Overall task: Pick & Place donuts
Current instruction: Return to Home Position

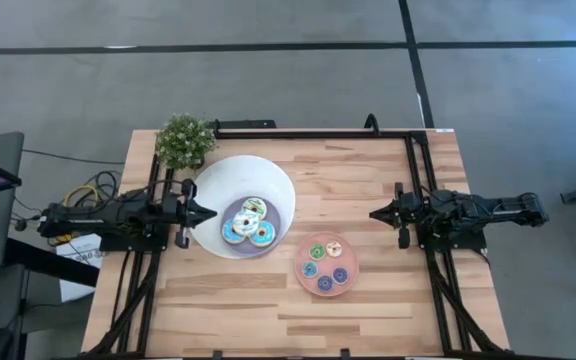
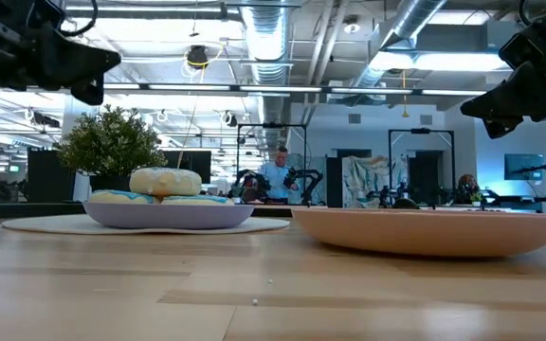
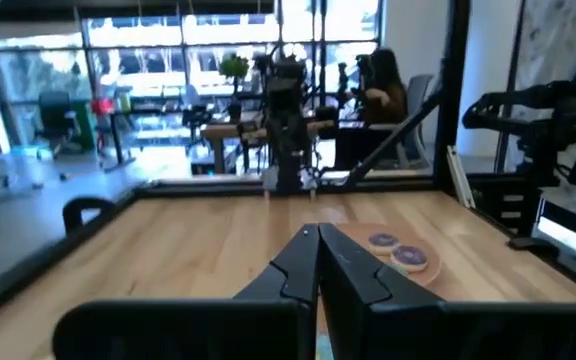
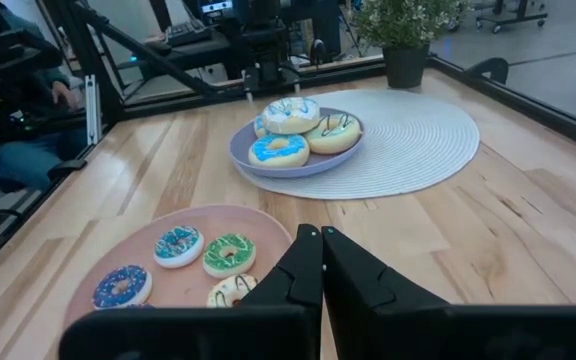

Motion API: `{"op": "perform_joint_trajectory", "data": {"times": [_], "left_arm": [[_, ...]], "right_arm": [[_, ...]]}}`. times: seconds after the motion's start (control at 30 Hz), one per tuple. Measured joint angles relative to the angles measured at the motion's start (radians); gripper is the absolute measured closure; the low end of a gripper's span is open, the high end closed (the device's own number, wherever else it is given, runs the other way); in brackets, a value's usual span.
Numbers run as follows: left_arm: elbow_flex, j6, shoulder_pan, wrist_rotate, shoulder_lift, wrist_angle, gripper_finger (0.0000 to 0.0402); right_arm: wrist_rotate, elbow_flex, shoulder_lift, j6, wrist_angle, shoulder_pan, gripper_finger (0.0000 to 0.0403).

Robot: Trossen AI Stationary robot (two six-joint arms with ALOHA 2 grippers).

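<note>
With big donuts (image 1: pixel 249 222) on the lilac plate (image 1: pixel 276 222) and small donuts (image 1: pixel 325 266) on the pink plate (image 1: pixel 353 256), sorting looks finished, so left gripper (image 1: pixel 208 212) and right gripper (image 1: pixel 374 214) hang at opposite sides of the desk (image 1: pixel 368 180), fingers (image 4: pixel 298 270) pinched together, empty.

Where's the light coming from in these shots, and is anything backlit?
Low view: bright ceiling lights behind leave the left arm's dark pincer and the right arm's dark pincer as silhouettes. Left wrist view: bright windows backlight the room. High view: even light, no glare on the pale wooden table.
</note>
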Motion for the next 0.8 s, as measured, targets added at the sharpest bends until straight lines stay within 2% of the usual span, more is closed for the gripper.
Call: {"op": "perform_joint_trajectory", "data": {"times": [0.23,0.8], "left_arm": [[-0.001,-0.021,0.0,-0.025,-0.007,-0.097,0.0401],[-0.003,-0.038,0.0,-0.034,-0.007,-0.097,0.0402]], "right_arm": [[0.0,0.0,0.0,0.0,0.0,0.0,0.0403],[0.0,0.0,0.0,0.0,0.001,0.0,0.0403]]}}
